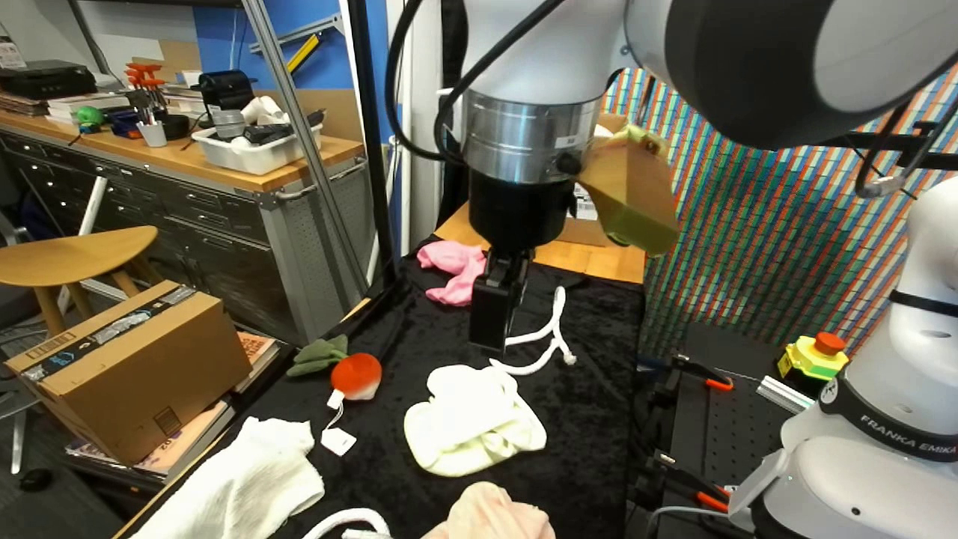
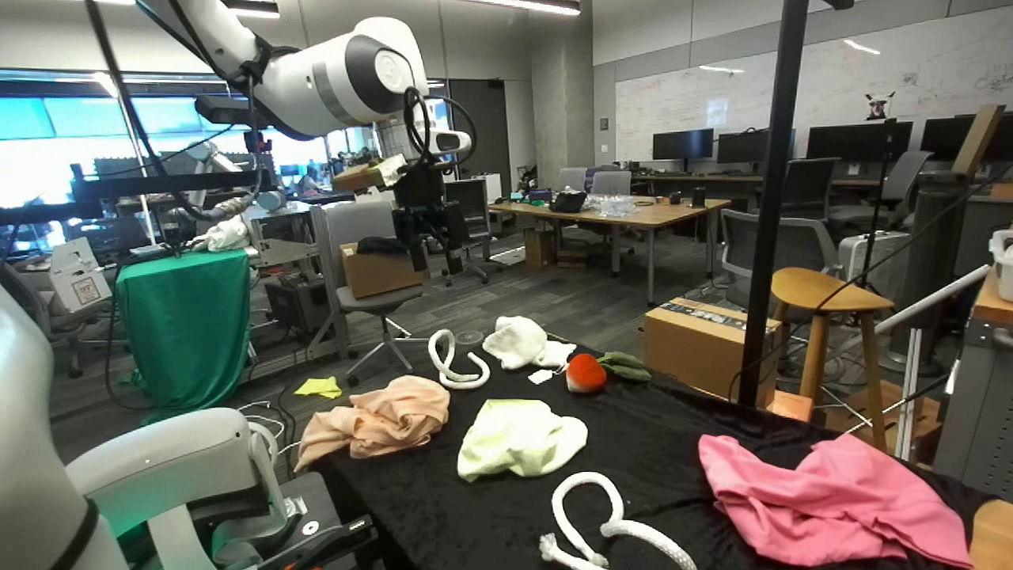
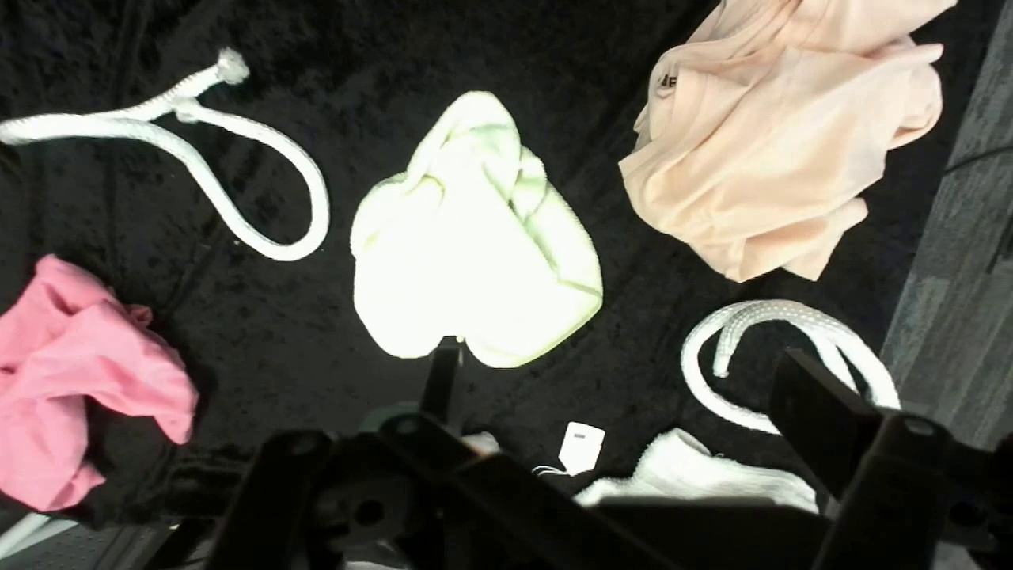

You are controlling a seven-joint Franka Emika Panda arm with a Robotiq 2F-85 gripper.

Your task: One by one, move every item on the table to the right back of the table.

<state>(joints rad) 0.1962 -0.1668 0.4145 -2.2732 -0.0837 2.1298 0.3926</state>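
The gripper (image 3: 621, 360) hangs well above the black-covered tabletop (image 2: 665, 412), its jaws spread wide and nothing between them. Nearest to it looks to be the yellow cloth (image 3: 475, 245): in the wrist view the cloth lies up and to the left of the gap between the jaws. One jaw's tip meets the lower edge of the cloth there, but only by line of sight, since in an exterior view the gripper (image 2: 435, 265) stands high over everything on the tabletop. The coming move, as I judge it, turns on that offset: the gripper would have to shift over the lump before going down. The cloth is bunched, with no clear long axis, so a raised fold probably matters more than the gripper's angle.

Near the yellow cloth, not touching it, are the looped rope (image 3: 207, 180) and, across from that, the peach cloth (image 3: 783, 150). Farther off lie the toy (image 1: 357, 374), red and green, its tag (image 1: 338, 442) just beside it, then the coiled rope (image 3: 769, 311) and the white cloth (image 1: 247, 475), near each other. Farthest is the pink cloth (image 2: 839, 503), by a corner of the tabletop.

Counted, that makes four cloths, two ropes and one toy. If right and back are meant as the robot (image 2: 340, 87) faces, the goal is probably the pink cloth's corner, and that cloth may already count as placed; whose right is meant I cannot tell.
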